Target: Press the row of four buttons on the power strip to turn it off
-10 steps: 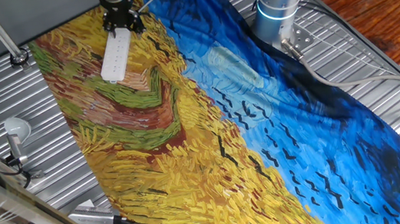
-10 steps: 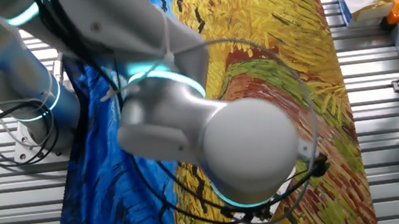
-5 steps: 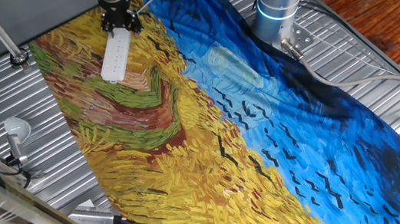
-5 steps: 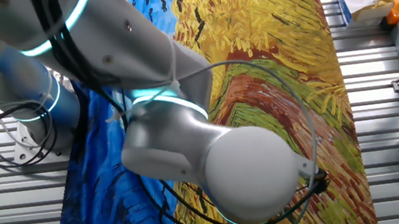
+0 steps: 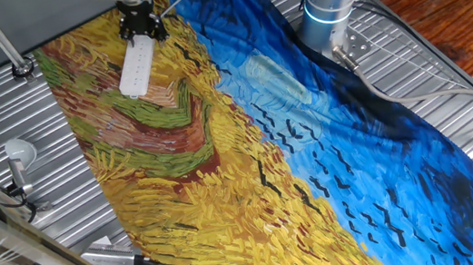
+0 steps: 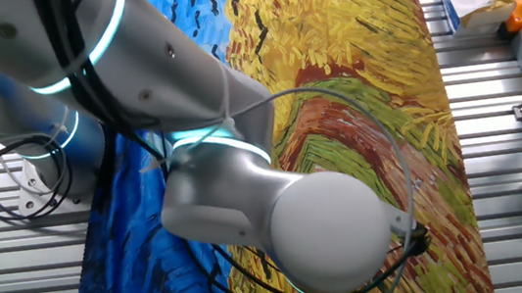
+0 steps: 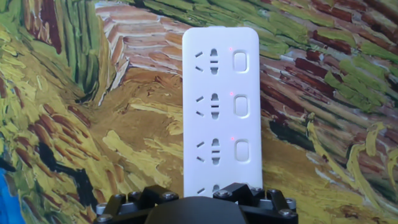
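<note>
Item: power strip (image 5: 136, 68), white, flat on the painted cloth (image 5: 247, 140) covering the table; end effector (image 5: 139, 24) stands over its far end, finger spread not discernible in any view. Step in hand, judged: pressing the row of four buttons (image 7: 241, 106); next calls for lining up on an unpressed switch. Hand view alone shows three buttons with faint red lights; the other fixed view shows only the arm.

power strip (image 5: 136, 68) on cloth (image 5: 247, 140) | claw (image 5: 139, 24) seemingly over its far end
</note>
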Robot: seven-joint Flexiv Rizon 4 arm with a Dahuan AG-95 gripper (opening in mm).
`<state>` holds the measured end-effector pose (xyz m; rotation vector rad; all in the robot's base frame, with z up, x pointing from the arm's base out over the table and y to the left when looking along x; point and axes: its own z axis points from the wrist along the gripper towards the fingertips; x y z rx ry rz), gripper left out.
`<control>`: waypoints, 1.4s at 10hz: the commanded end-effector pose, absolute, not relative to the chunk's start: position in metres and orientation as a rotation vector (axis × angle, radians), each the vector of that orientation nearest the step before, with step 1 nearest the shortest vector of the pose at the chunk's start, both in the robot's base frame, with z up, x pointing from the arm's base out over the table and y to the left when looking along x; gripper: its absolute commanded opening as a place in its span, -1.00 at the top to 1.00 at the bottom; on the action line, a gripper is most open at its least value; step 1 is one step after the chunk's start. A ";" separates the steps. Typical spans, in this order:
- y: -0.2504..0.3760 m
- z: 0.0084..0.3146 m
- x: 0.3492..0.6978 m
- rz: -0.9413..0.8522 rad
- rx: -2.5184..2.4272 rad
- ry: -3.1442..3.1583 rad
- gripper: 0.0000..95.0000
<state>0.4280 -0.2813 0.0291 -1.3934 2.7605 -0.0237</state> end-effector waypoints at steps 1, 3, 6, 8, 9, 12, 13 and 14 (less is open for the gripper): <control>-0.281 0.027 0.428 -0.025 -1.400 2.755 -0.60; -0.281 0.025 0.428 -0.022 -1.402 2.749 -0.60; -0.281 0.023 0.429 -0.026 -1.424 2.735 -0.60; -0.280 0.019 0.429 -0.037 -1.430 2.721 -0.60; -0.280 0.019 0.429 -0.042 -1.436 2.714 -0.60; -0.281 0.018 0.428 -0.048 -1.447 2.707 -0.60; -0.283 0.018 0.428 -0.047 -1.450 2.704 -0.60; -0.285 0.018 0.428 -0.048 -1.452 2.704 -0.60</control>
